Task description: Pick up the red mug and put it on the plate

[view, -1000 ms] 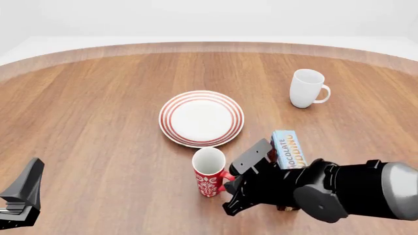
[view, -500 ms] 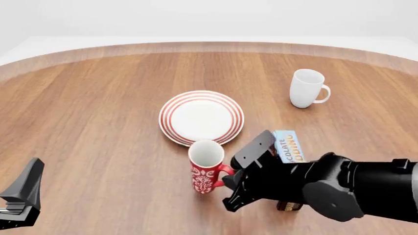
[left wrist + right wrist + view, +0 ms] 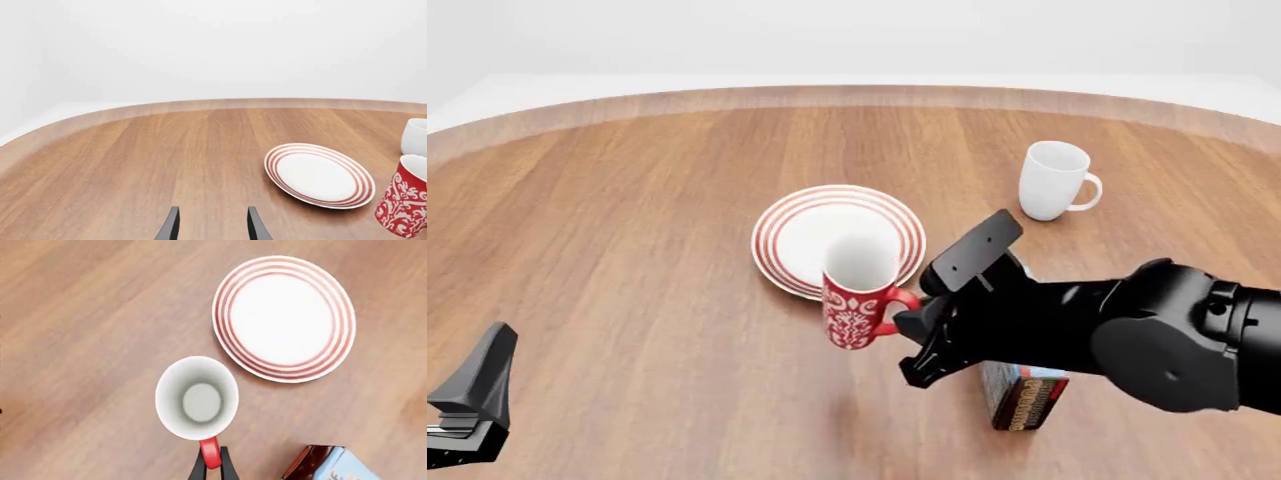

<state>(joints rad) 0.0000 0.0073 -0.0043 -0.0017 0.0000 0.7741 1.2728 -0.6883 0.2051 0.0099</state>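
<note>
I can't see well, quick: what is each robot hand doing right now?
Left gripper: open, holding nothing, low over the table.
Right gripper: shut on the red mug by its handle, lifted near the plate.

A plain white mug [image 3: 1054,179] and a chocolate box [image 3: 1025,397] — both on the wooden table [image 3: 627,230].

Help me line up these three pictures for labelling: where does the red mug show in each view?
Front view: the red mug is at centre, overlapping the plate's near rim, its handle held by the right gripper.
Left wrist view: at the lower right edge, partly cut off.
Right wrist view: seen from above, lower centre, handle between the fingers.
Shared landmark: the plate.
</note>
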